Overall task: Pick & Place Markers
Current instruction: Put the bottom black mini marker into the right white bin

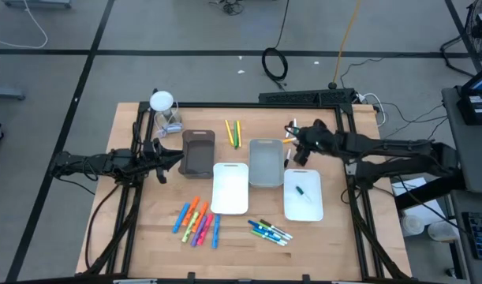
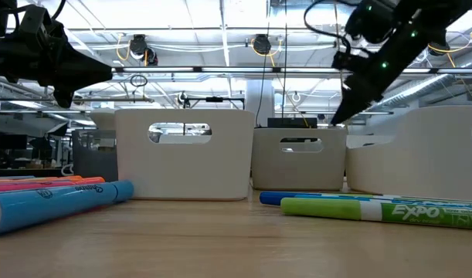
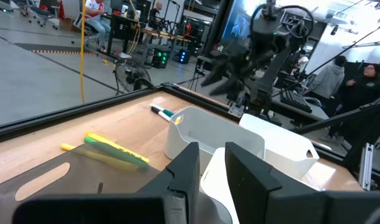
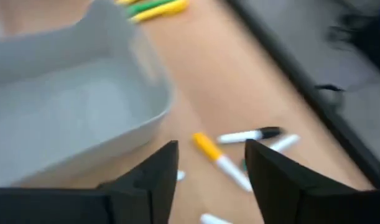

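Markers lie in loose groups on the wooden table: orange, pink and blue ones, blue and green ones, two yellow and one green, and a few at the far right. One green marker lies in the right white tray. My right gripper hovers open and tilted down over an orange-and-white marker and a black-capped white one, beside the grey tray. My left gripper waits level by the brown tray, a narrow gap between its fingers, nothing in it.
A second white tray stands between the brown and grey ones. A white round object and a clear jar stand at the far left corner. The table's black far rail runs close behind the right gripper. People sit beyond the table.
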Available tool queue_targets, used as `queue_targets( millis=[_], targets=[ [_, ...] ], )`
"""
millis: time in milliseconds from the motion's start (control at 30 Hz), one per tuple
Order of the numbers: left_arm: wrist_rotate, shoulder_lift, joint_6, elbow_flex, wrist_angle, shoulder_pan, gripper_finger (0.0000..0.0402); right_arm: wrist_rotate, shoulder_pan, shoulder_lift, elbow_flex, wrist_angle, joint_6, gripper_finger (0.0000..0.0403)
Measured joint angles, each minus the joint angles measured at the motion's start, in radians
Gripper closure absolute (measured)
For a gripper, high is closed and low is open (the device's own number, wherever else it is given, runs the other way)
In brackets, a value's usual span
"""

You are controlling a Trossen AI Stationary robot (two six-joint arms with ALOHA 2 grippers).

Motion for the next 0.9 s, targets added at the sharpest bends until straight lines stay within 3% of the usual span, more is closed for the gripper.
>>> queue_targets(
  millis=[133, 333, 533, 767, 900],
  targets=[
    [0.0, 0.0, 0.0, 0.0, 0.0, 0.0, 0.0323, -0.159, -0.059, 0.042, -0.006, 0.009, -0.097, 0.0209],
    [0.0, 0.0, 0.0, 0.0, 0.0, 0.0, 0.0323, -0.313, -0.092, 0.226, -0.022, 0.067, -0.102, 0.0242],
    [0.0, 0.0, 0.0, 0.0, 0.0, 0.0, 0.0323, -0.363, -0.092, 0.316, -0.015, 0.081, -0.167, 0.026],
    [0.0, 0.0, 0.0, 0.0, 0.0, 0.0, 0.0323, -0.531, -0.091, 0.355, -0.014, 0.12, -0.15, 0.0274],
    [0.0, 0.0, 0.0, 0.0, 0.0, 0.0, 0.0323, -0.539, -0.088, 0.381, -0.014, 0.093, -0.165, 0.0282]
  ],
)
